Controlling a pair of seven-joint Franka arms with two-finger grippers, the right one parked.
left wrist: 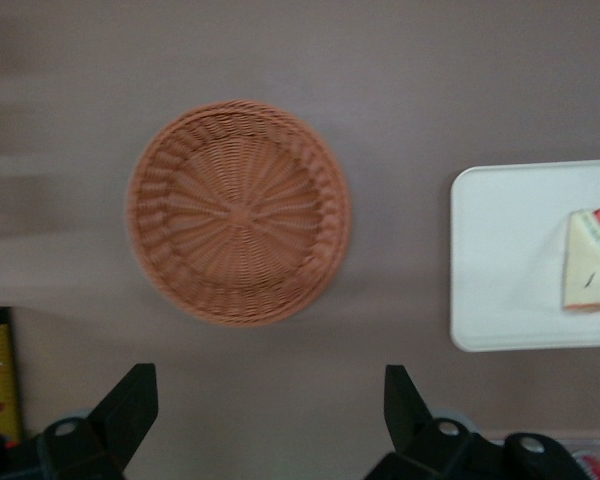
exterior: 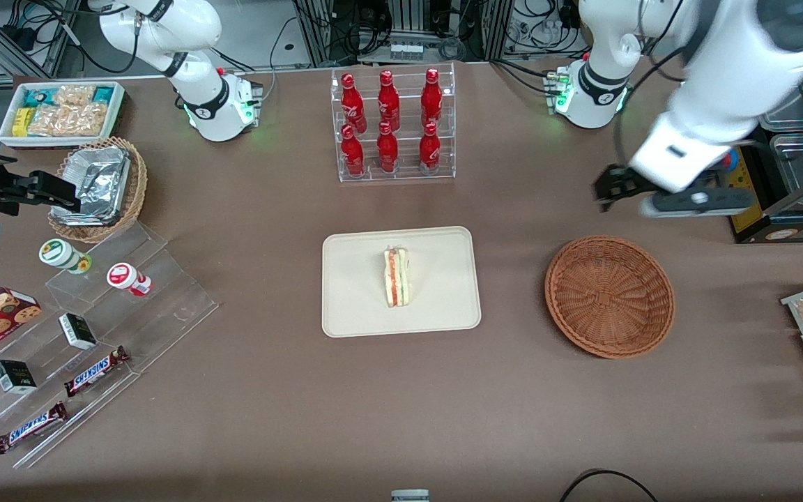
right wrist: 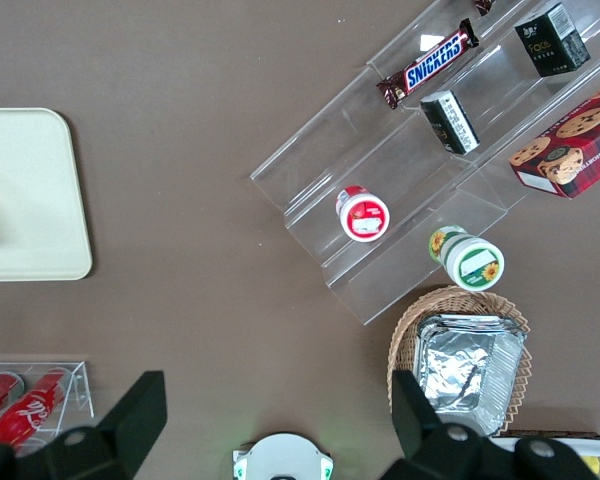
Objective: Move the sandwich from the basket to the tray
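Item: sandwich (exterior: 396, 277), one triangular wedge, pale bread, red and green filling along the cut edge; lies on the tray (exterior: 353, 314), near its middle, apart from every rim. Item: tray, cream-beige, rectangular, rounded corners; sits between the clear rack of red bottles (exterior: 392, 124) and the front camera. Item: basket (exterior: 609, 295), round, reddish-brown wicker; holds nothing, stands beside the tray toward the working arm's end of the table, well apart from it. Item: gripper (exterior: 610, 189), left arm; raised above the bare table, farther from the front camera than the basket and off its rim; fingers (left wrist: 128, 408) spread wide in the wrist view, nothing between them. Status, as judged: transfer appears complete, the sandwich resting where the task wants it and released; step in hand looks like retreat. Next move calls for little: carry the arm clear without dipping toward basket or tray, leaving the wedge undisturbed
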